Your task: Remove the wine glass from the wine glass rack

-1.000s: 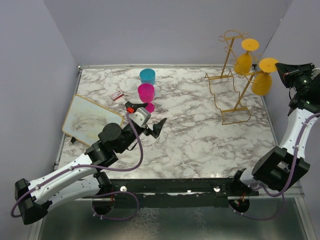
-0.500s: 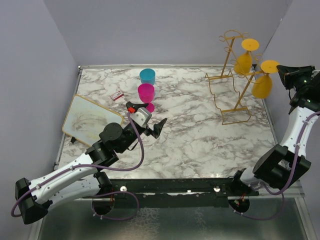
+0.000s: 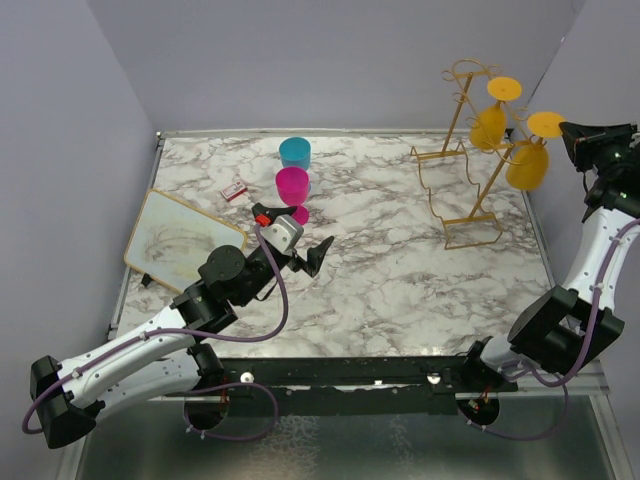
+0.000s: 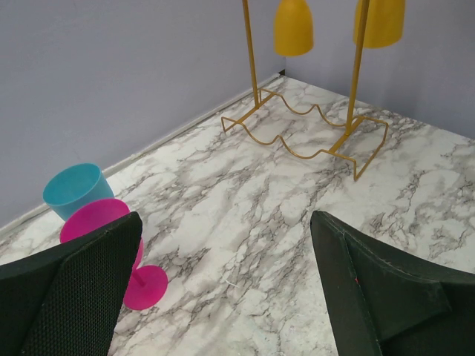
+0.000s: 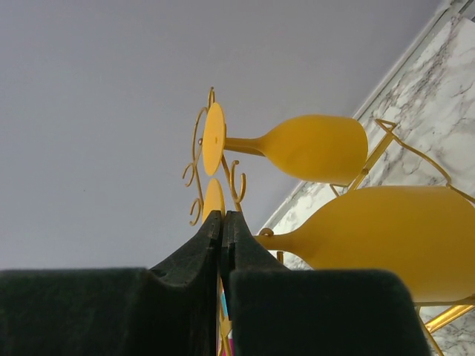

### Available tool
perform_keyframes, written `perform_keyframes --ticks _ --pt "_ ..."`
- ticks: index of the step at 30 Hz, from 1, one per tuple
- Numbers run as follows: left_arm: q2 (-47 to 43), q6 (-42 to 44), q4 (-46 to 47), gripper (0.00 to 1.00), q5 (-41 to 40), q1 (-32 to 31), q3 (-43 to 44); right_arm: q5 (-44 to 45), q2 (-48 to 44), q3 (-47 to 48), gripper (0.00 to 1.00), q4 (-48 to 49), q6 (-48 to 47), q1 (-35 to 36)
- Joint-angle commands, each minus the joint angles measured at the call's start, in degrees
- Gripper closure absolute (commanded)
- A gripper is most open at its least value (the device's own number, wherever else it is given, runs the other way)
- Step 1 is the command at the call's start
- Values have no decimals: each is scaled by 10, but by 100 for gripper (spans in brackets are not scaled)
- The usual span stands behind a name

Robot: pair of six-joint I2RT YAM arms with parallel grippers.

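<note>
The gold wire wine glass rack stands at the back right of the table. A yellow wine glass hangs upside down from its top. A second yellow wine glass hangs upside down at the rack's right side. My right gripper is shut on the rim of its round foot, with the bowl just beyond the fingers. Whether the foot still touches the rack's loops is unclear. My left gripper is open and empty over the middle-left of the table, far from the rack.
A pink wine glass and a blue cup stand at the back centre, just beyond my left gripper. A gold-rimmed tray lies at the left. A small red-and-white item lies near it. Walls close in on three sides.
My right gripper has moved a little right, taking the yellow wine glass by its foot away from the rack's top. The left arm has not moved.
</note>
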Motion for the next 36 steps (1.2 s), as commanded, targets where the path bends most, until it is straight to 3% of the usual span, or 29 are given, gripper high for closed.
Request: perform_keyframes --ticks 1,18,30,36 --pt "-1 4 7 1 -7 -2 -4 38 -12 20 99 -7 2 -4" --pt "-3 5 6 1 -8 -2 -4 37 -29 11 99 2 -16 -14" --pt "5 5 6 1 -8 2 -4 28 -2 127 99 -16 -142 -13" --pt "14 -2 8 1 -3 15 -5 -30 -5 186 99 41 -207 18"
